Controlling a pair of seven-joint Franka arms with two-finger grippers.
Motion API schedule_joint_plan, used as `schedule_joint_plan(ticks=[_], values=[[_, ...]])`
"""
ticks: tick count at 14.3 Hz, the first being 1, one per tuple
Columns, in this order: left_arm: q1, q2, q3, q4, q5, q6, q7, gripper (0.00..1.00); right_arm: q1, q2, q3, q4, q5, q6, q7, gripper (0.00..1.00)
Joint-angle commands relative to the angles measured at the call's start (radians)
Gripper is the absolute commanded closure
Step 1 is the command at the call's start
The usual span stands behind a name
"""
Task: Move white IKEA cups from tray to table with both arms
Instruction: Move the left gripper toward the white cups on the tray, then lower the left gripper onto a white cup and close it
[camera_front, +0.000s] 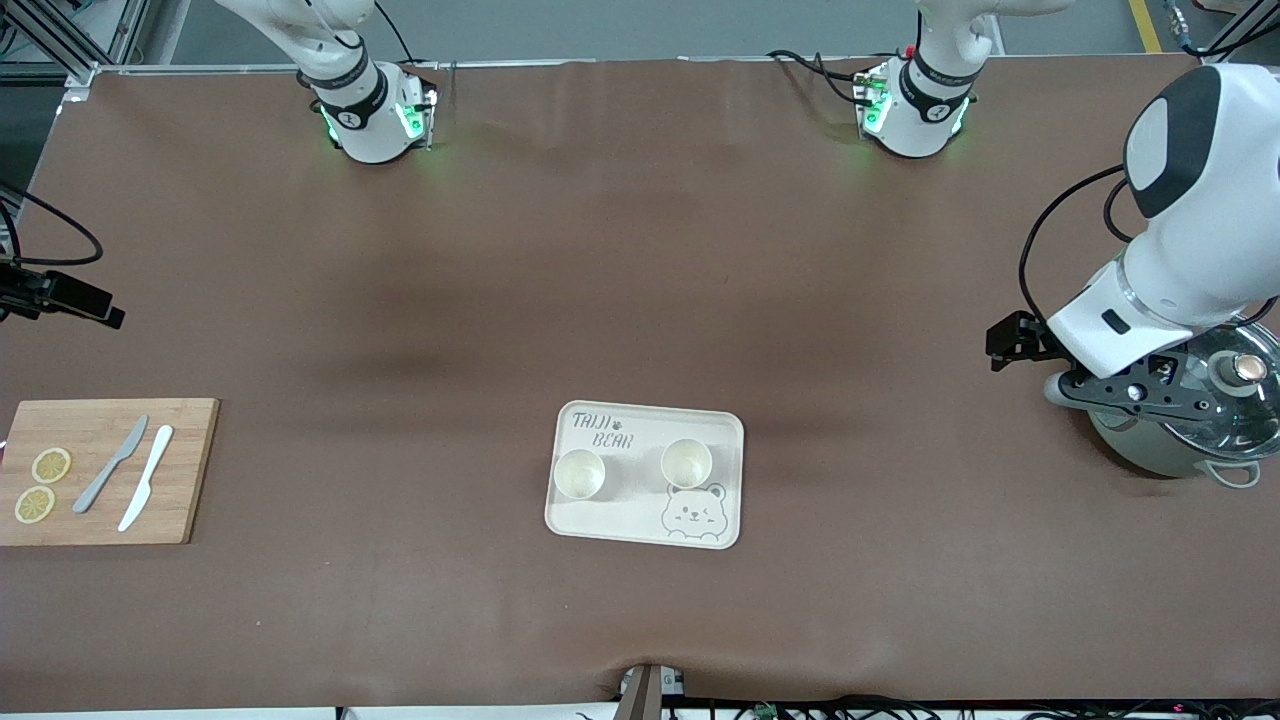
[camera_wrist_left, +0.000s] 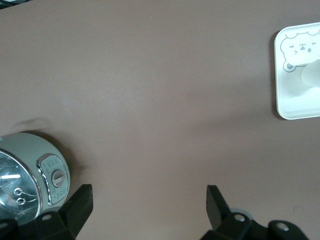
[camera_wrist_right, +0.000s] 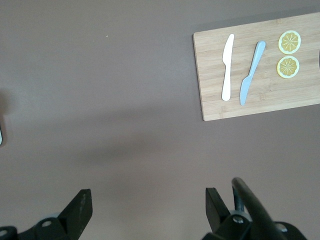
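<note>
Two white IKEA cups (camera_front: 579, 473) (camera_front: 686, 463) stand upright and side by side on the cream bear tray (camera_front: 645, 525), near the front camera at the table's middle. One cup (camera_wrist_left: 312, 75) and a corner of the tray (camera_wrist_left: 295, 107) also show in the left wrist view. My left gripper (camera_front: 1140, 395) (camera_wrist_left: 148, 207) is open and empty. It hangs at the left arm's end of the table, beside a pot. My right gripper (camera_wrist_right: 148, 210) is open and empty over bare table. It is at the left edge of the front view.
A grey pot with a glass lid (camera_front: 1190, 425) (camera_wrist_left: 27, 175) stands at the left arm's end. A wooden cutting board (camera_front: 100, 470) (camera_wrist_right: 260, 70) with two knives and two lemon slices lies at the right arm's end. A brown mat covers the table.
</note>
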Motion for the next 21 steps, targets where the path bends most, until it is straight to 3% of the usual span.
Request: schedule_joint_plan(ticks=[1,3,5,7,13,15,21], values=[[-0.004,0.006,-0.006,0.008,0.036,0.015,-0.015,0.0,-0.016,0.021,0.009,0.037,0.004,-0.007,-0.009,0.0],[-0.004,0.011,-0.01,0.011,0.015,0.026,-0.021,0.0,-0.016,0.027,0.009,0.038,0.004,-0.007,-0.01,0.0],[-0.001,0.069,-0.01,0.008,-0.095,0.111,-0.03,0.0,-0.016,0.026,0.009,0.042,0.001,-0.008,-0.01,0.0],[-0.023,0.125,-0.01,0.015,-0.11,0.153,-0.052,0.0,-0.019,0.026,0.009,0.042,0.003,-0.01,-0.012,0.0],[-0.151,0.424,0.025,0.314,-0.1,0.178,-0.162,0.0,-0.019,0.03,0.009,0.042,0.003,0.002,-0.053,0.0],[-0.249,0.492,0.091,0.398,-0.102,0.179,-0.229,0.0,-0.028,0.03,0.007,0.041,0.003,0.005,-0.082,0.0],[-0.385,0.586,0.138,0.402,-0.102,0.331,-0.386,0.0,-0.036,0.03,0.009,0.042,0.012,0.005,-0.067,0.0]])
